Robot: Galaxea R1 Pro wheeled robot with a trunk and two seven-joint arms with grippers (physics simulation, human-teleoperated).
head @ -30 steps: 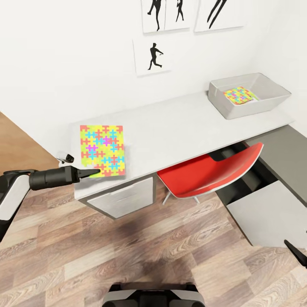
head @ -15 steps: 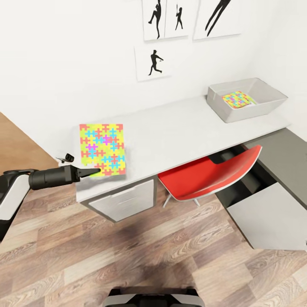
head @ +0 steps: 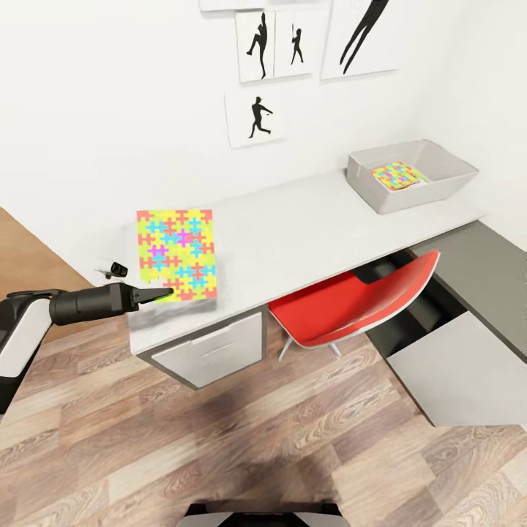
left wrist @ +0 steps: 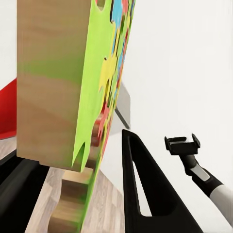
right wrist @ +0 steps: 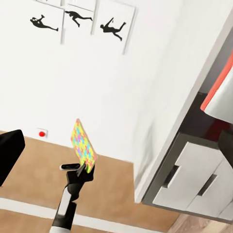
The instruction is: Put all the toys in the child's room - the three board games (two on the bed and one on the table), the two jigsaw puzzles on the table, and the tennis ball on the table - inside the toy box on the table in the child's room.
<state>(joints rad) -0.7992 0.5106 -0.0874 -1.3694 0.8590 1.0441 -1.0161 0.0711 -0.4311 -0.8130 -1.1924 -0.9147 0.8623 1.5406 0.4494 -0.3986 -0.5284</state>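
A jigsaw puzzle (head: 176, 252), a thin board of yellow, pink, blue and green pieces, hangs just over the left end of the table (head: 307, 223). My left gripper (head: 167, 294) is shut on its near edge. The left wrist view has its wooden underside (left wrist: 53, 82) close up beside one black finger (left wrist: 145, 194). The right wrist view catches the same puzzle (right wrist: 82, 143) held up by my left arm. The grey toy box (head: 439, 157) stands at the table's far right with a second jigsaw puzzle (head: 397, 176) inside. My right gripper (left wrist: 182, 144) hangs open and holds nothing.
A red chair (head: 359, 304) is tucked under the table's middle. White drawers (head: 208, 355) sit below the left end and a dark grey corner section (head: 483, 263) runs along the right. Black silhouette prints (head: 256, 117) hang on the wall. Wood plank floor lies in front.
The head view has shifted, so the table and box sit a little lower in view, the box also further left. The left gripper still holds the puzzle. The right gripper's tip has left the lower right corner.
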